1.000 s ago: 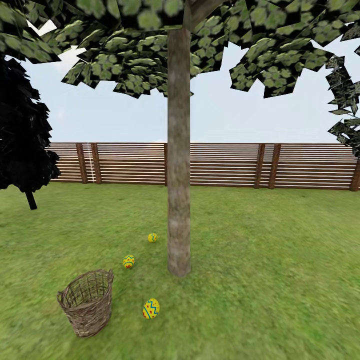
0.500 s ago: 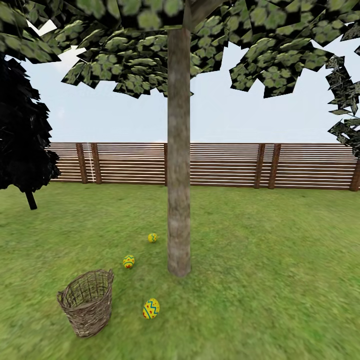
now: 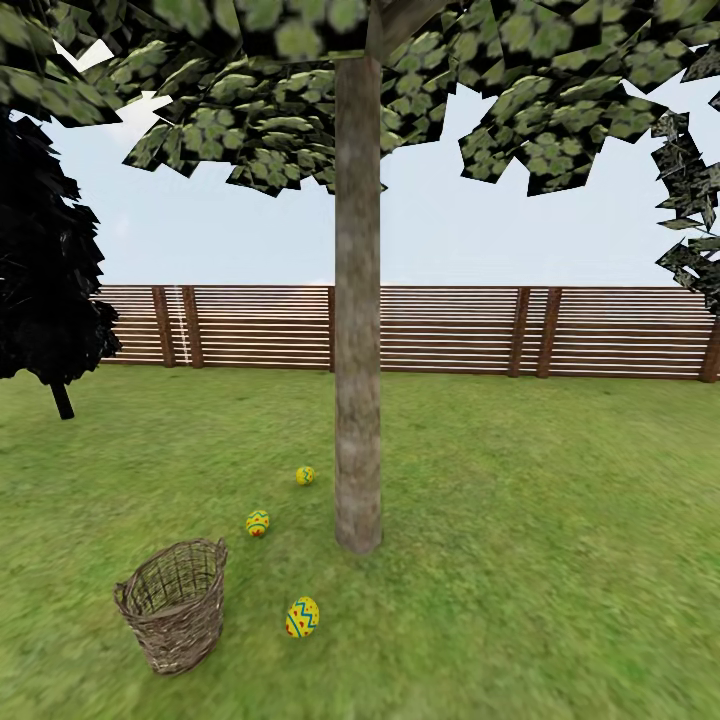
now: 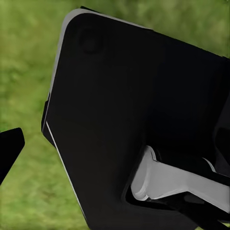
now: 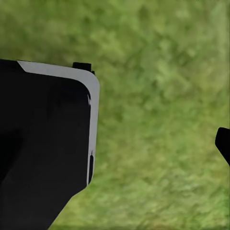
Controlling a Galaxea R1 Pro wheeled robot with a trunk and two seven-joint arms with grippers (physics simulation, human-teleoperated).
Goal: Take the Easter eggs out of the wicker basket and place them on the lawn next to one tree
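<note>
Basket: the wicker basket (image 3: 173, 603) stands upright on the lawn (image 3: 520, 560), nearest to the camera and at the left. From here you can see into its open top, and no egg shows inside.
Nearest egg: one Easter egg (image 3: 302, 617) lies on the grass just beside the basket, on its right. It is yellow with a blue zigzag and red marks.
Middle egg: a second egg (image 3: 257, 523) lies a bit further back, past the basket and to the left of the trunk.
Far egg: the third egg (image 3: 305, 476) (it looks the smallest) lies further back again, close to the trunk on its left side.
Tree: the tree (image 3: 357, 300) has a pale, bare trunk that stands straight up in the middle of the head view. All three eggs lie on the grass near its foot, on the left side.
Dark tree: a black tree (image 3: 45, 270) stands well off to the left, further back.
Fence: a brown slat fence (image 3: 450, 330) runs across the back of the garden, with sky above it.
Left gripper: the left wrist view shows big black robot parts with blurry grass behind them. I cannot tell how the jaws stand.
Right gripper: the right wrist view shows a black block with a pale edge over green grass. I cannot tell how these jaws stand either.
</note>
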